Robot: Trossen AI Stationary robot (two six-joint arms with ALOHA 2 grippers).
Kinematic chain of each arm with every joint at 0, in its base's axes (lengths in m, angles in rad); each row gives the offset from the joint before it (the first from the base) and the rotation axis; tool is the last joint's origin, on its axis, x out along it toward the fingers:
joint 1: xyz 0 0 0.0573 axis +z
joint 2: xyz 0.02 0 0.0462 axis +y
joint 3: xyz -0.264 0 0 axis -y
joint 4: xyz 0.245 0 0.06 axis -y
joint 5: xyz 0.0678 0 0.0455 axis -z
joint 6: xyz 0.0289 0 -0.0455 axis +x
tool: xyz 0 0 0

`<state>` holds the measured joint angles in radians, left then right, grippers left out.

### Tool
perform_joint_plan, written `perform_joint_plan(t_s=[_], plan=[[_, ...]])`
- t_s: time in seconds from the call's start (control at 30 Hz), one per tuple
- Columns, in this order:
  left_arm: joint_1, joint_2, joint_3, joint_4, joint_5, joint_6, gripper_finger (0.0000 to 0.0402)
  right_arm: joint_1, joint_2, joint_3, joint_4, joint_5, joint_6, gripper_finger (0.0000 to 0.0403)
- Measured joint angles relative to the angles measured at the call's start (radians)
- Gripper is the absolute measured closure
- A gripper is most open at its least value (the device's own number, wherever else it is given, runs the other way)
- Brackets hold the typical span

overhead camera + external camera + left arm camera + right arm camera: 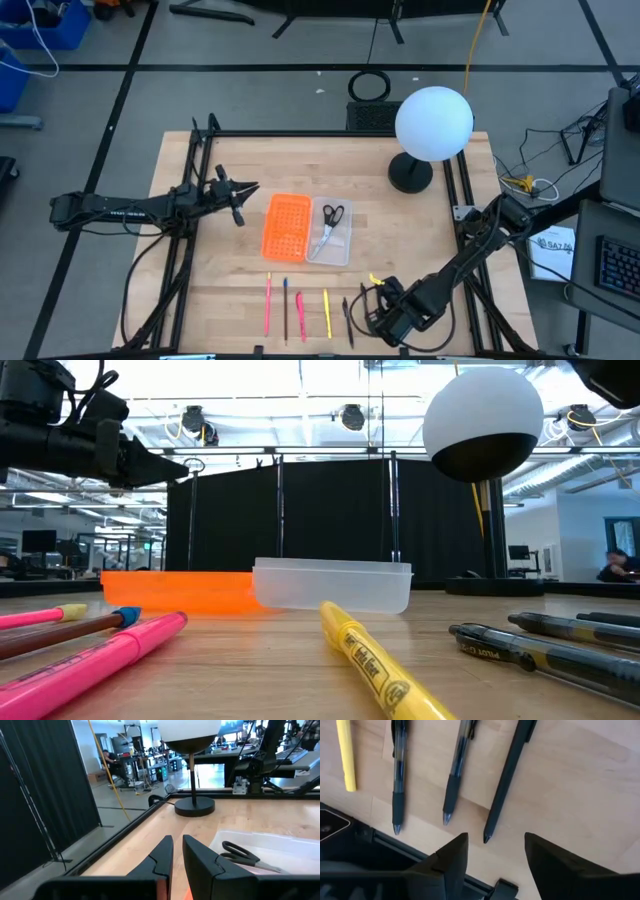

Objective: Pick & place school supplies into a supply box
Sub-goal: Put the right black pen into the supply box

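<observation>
Where wooden table (pixel 220 270) meets dark lab floor, white globe lamp (pixel 433 124) stands at far edge. Right gripper (pixel 492 851), fingers spread, hovers over black pens (pixel 507 775) at near edge. Supply box (pixel 334 233) holds scissors (pixel 331 218). Left gripper (pixel 240 203), fingers nearly together, beside orange tray (pixel 285 226).

Even, bright overhead light; ceiling lamps (pixel 348 416) glare in the low view. The nearest yellow highlighter (pixel 375 670) shows its printed lettering. Soft shadows trail the pens (pixel 455 767) on the table (pixel 230 270).
</observation>
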<state>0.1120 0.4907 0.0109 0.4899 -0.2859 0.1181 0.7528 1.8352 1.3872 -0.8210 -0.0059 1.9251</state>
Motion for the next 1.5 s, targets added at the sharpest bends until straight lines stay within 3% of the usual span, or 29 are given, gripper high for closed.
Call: perform_joint_plan(t_s=[0.3, 0.5, 1.1, 1.3, 1.5], plan=[[0.000, 0.000, 0.000, -0.013, 0.000, 0.000, 0.0350, -0.001, 0.028, 0.000, -0.008, 0.003, -0.021, 0.0219], [0.000, 0.000, 0.000, -0.016, 0.000, 0.002, 0.0350, -0.043, 0.132, -0.001, 0.003, -0.100, -0.056, 0.0219], [0.000, 0.000, 0.000, -0.031, 0.031, -0.022, 0.0350, -0.066, 0.209, 0.002, -0.041, -0.102, -0.137, 0.0224], [0.000, 0.000, 0.000, -0.061, 0.032, -0.042, 0.0350, -0.068, 0.257, -0.013, -0.037, -0.143, -0.192, 0.0265], [0.000, 0.000, 0.000, -0.061, 0.033, -0.052, 0.0350, -0.068, 0.258, -0.029, -0.016, -0.152, -0.230, 0.0344]])
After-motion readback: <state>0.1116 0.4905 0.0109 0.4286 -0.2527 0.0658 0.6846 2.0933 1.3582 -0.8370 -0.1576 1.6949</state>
